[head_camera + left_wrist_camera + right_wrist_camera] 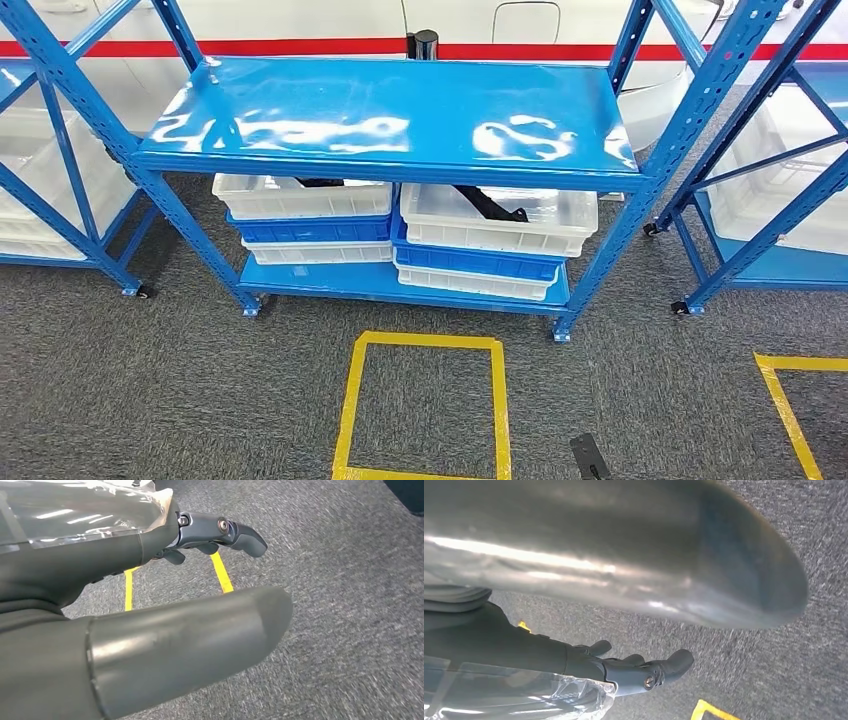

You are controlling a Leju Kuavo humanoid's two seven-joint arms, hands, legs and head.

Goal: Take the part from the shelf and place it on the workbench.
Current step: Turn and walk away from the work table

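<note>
Black part (490,205) lies in the white bin (497,222) at frame centre, under the blue shelf (390,115). Left hand (150,595) and right hand (614,605) hang empty over carpet, fingers loosely apart.

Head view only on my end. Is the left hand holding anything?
Observer: No. The left hand holds nothing, fingers apart, above the carpet.
Operator: And the right hand?
Observer: The right hand holds nothing either, fingers apart.
Operator: Any floor marks near them?
Observer: Yellow tape lies on the carpet beyond the left hand's fingers.
</note>
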